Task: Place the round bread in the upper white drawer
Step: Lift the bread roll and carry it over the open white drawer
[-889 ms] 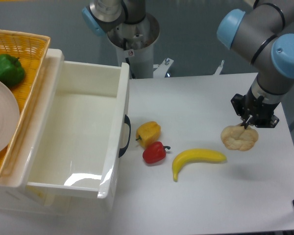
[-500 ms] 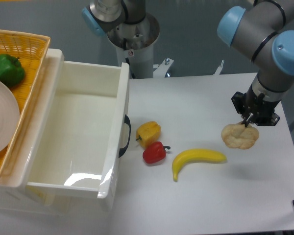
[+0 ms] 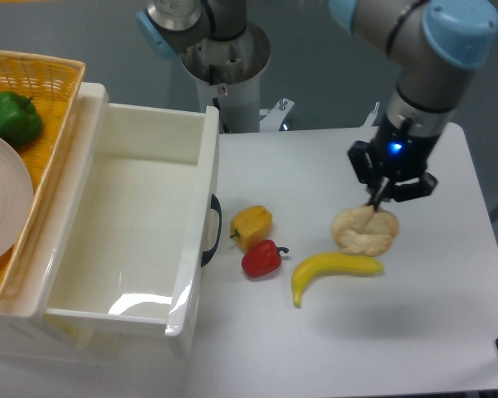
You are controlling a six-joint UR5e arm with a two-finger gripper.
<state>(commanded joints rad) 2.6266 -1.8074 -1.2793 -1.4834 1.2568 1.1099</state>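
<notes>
1. One round bread (image 3: 365,231) held clear of the table, just above the banana (image 3: 335,272).
2. Gripper (image 3: 377,203) clamped on its top edge.
3. Yellow pepper (image 3: 251,225) and red pepper (image 3: 261,259) lie left of it.
4. Upper white drawer (image 3: 192,240) open, far left.

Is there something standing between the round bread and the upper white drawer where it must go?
Yes. The yellow pepper and red pepper lie on the table between the round bread and the upper white drawer. The gripper grips the bread from above.
</notes>
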